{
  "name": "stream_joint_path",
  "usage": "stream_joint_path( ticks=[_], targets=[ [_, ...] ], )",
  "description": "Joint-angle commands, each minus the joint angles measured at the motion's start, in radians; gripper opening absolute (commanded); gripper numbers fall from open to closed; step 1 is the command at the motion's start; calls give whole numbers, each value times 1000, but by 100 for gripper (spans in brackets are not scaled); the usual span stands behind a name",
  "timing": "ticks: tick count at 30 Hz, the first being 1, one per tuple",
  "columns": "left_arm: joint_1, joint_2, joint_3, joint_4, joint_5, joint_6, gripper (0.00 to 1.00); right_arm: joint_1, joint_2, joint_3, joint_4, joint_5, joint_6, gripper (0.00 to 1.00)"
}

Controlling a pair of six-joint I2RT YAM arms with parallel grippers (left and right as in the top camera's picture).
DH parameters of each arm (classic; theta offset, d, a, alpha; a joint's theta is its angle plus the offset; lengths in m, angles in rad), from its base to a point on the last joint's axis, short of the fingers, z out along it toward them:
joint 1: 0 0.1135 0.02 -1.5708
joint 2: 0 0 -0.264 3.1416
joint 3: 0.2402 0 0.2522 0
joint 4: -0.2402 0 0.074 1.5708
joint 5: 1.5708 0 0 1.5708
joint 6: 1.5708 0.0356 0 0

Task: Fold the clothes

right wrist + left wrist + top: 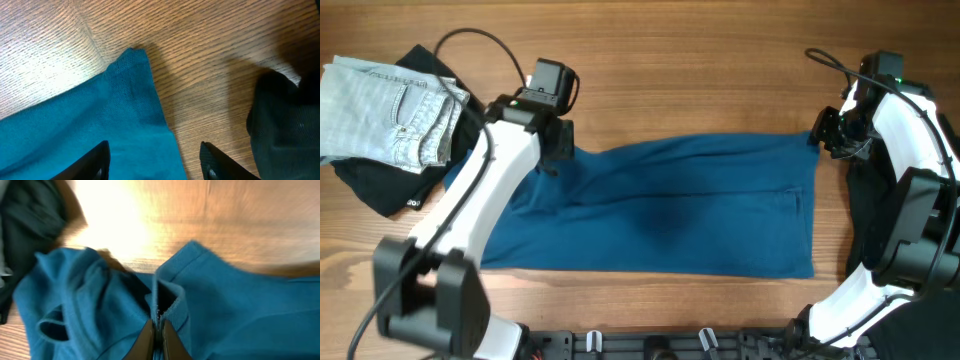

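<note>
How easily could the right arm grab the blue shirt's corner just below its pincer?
Probably easily. The right pincer hangs open above the blue shirt, whose edge lies between its fingers. Bare table surrounds that corner, and the black garment sits off to the side, not in the way.

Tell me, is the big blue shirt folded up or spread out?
Mostly spread: the blue shirt lies long and flat across the table, left gripper pinching one end, right gripper open over the other.
</note>
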Motion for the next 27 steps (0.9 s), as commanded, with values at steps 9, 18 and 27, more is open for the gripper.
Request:
stream_joint_path(
  ticks=[9,18,27],
  targets=[
    [75,-200,24,282,-47,-36,4,-7,-13,-2,25,-8,35,58],
    [76,-198,24,450,-12,77,4,-7,-13,-2,159,-218,-147,58],
    [76,-123,24,477,-13,78,4,-7,8,-2,288,-100,-146,61]
  ],
)
